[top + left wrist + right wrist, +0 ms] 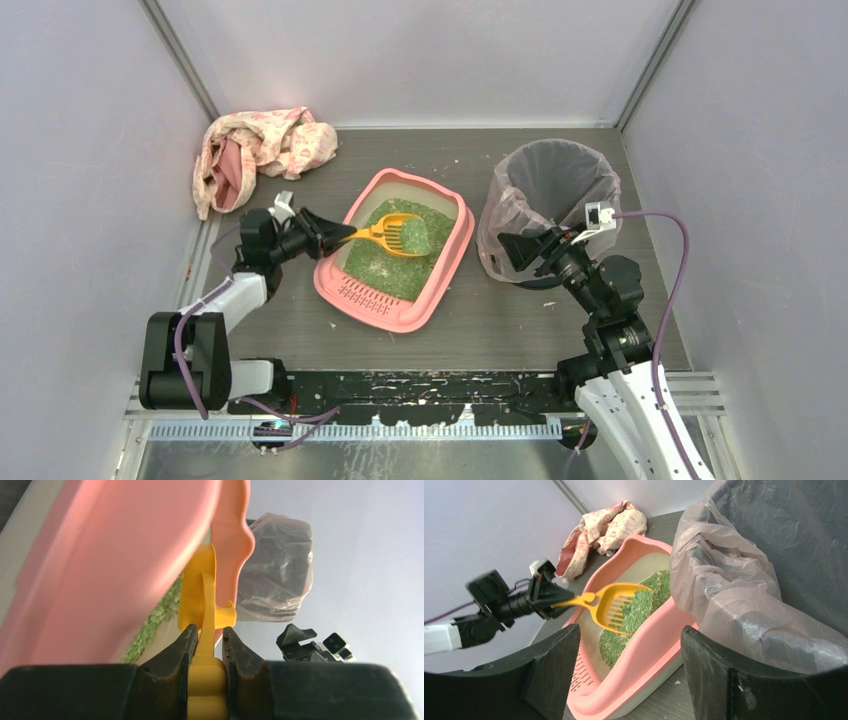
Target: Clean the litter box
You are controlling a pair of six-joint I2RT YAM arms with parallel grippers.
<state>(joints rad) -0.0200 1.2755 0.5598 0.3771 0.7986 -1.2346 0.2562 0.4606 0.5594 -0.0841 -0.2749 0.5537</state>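
The pink litter box [440, 290] sits mid-table with green granules [385, 262] inside and a slotted lip [362, 294] at its near end. A yellow slotted scoop [400, 232] hangs over the granules, some green litter in its bowl. My left gripper [338, 234] is shut on the scoop's handle [206, 680], just left of the box's rim [125, 565]. In the right wrist view the scoop [616, 605] is above the box [659, 645]. My right gripper [512, 250] stands open by the bin's near left side, holding nothing.
A dark round bin lined with a translucent pinkish bag [545, 205] stands right of the box. A crumpled pink patterned cloth [262, 152] lies in the back left corner. White crumbs dot the grey table [510, 330]. Walls close in on three sides.
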